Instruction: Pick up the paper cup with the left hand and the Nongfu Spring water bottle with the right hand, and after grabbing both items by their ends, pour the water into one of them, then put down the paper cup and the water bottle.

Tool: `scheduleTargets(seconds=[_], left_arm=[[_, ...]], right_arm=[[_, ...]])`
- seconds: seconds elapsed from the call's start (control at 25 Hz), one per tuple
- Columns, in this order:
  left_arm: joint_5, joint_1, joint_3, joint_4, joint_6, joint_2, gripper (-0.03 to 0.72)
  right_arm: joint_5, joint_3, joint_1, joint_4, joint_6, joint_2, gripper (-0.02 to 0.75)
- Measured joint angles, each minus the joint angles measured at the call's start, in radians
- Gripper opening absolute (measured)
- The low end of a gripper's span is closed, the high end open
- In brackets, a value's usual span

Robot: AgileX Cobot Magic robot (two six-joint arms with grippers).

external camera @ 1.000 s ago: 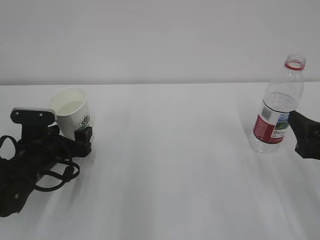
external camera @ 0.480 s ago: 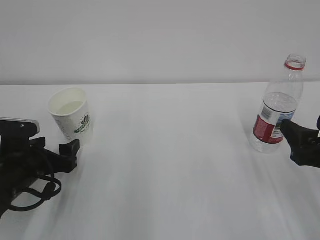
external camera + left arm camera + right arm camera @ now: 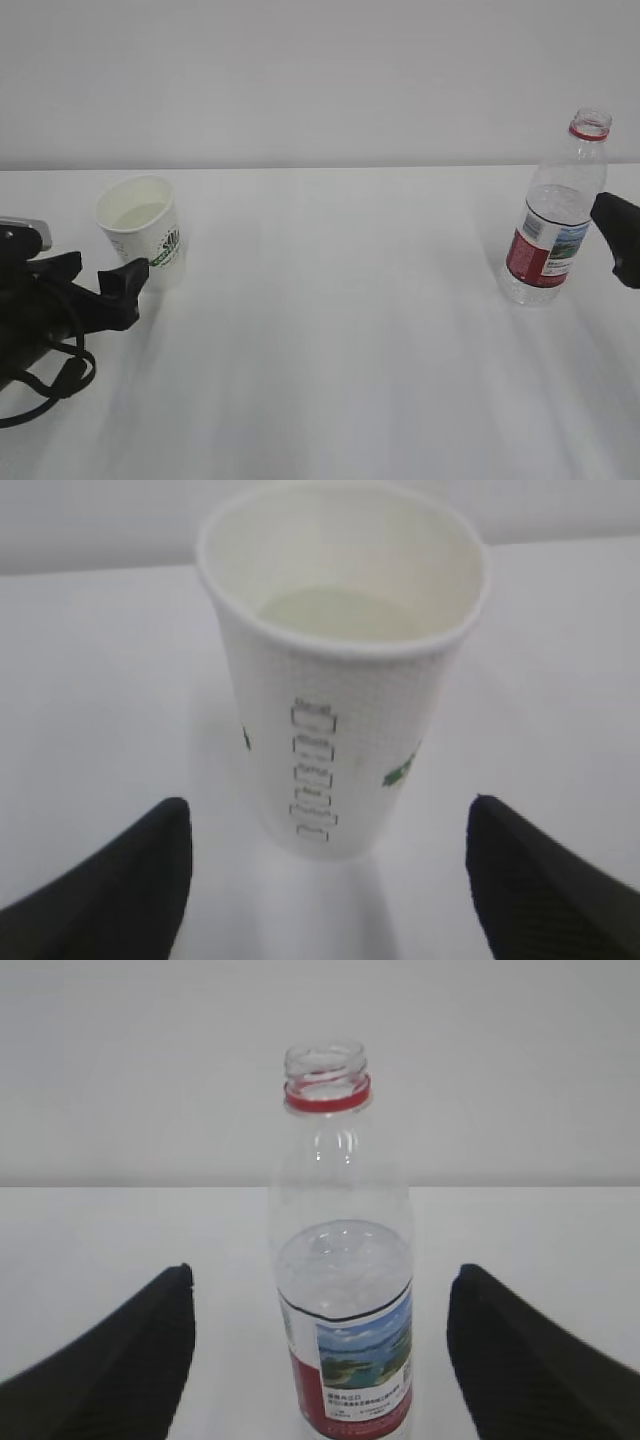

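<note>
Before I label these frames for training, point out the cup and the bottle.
cup (image 3: 330,750), left wrist view, on its side wall.
bottle (image 3: 345,1280), right wrist view, on its clear body.

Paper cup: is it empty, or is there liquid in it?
Not empty. The left wrist view looks down into the upright paper cup and shows a flat, pale liquid surface partway below the rim.

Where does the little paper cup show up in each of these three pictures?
Exterior view: the paper cup stands upright at the left of the white table, just beyond the left hand.
Left wrist view: the cup fills the centre, between the hand's two black fingers.
Right wrist view: not in it.
Shared landmark: the cup's green logo.
</note>
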Motion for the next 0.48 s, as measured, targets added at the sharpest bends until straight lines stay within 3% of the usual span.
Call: scheduleTargets(seconds=[0.48], left_arm=[[0.000, 0.000, 0.006, 0.000, 0.000, -0.266, 0.591]], right_arm=[[0.319, -0.185, 0.000, 0.008, -0.020, -0.179, 0.593]])
